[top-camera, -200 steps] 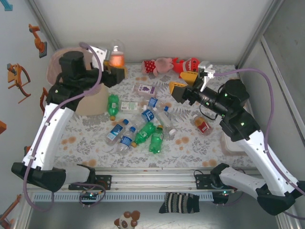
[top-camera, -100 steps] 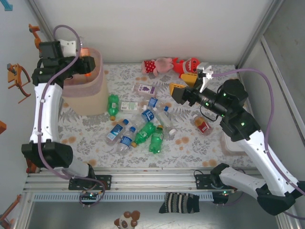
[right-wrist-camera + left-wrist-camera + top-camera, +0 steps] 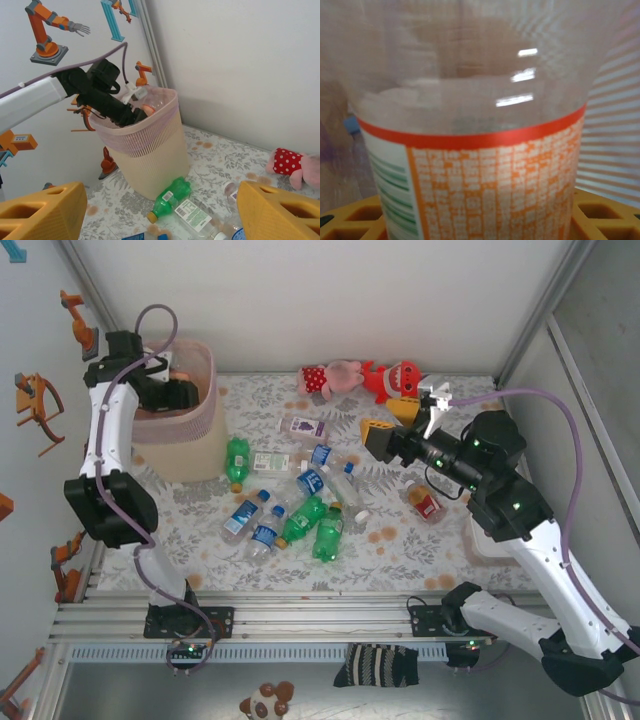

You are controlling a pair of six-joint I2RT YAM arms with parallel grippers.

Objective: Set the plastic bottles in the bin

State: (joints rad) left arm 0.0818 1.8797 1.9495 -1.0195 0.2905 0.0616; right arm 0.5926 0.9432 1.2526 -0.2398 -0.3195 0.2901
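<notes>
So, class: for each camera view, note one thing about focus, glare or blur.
Left wrist: the orange-labelled bottle sits too close, soft, with white glare streaks. Right wrist: yellow jaws blurred, bin sharp. Top external: even light, faint shadows.

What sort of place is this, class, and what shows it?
Probably a robotics lab test cell: a left arm and right arm fixed to a rail at the table edge, white walls boxing it in, robot stickers on one wall.
</notes>
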